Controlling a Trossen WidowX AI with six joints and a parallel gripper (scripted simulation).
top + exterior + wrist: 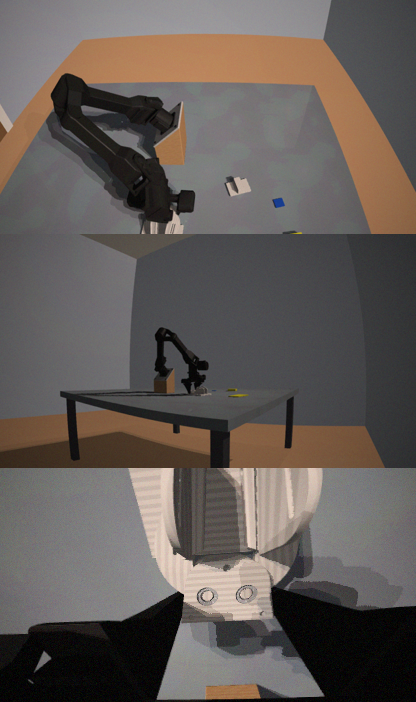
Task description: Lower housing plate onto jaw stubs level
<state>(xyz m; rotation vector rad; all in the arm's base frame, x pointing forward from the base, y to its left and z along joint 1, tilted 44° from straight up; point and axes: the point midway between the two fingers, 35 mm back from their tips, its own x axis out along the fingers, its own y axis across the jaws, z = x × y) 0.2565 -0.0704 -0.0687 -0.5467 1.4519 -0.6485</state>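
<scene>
The pale housing plate (227, 608) lies between my fingertips in the wrist view. A light round stub end shows inside each of its two ringed holes. It looks about level from above; its exact height over the stubs cannot be told. My gripper (223, 592) (193, 391) is shut on the housing plate, one black finger at each side edge. Beyond the plate stand the two curved jaws, the left jaw (171, 523) and the right jaw (305, 498), on a pale base (145, 508) (203, 394). In the top view my hand hides the plate.
A small white ribbed piece (238, 186) lies to the right of my hand. Farther right are a blue tile (278, 202) (214, 390) and a yellow block (232, 390). A flat yellow piece (238, 395) lies nearer in the exterior view. The arm's wooden mount (170, 152) (164, 386) stands behind my hand.
</scene>
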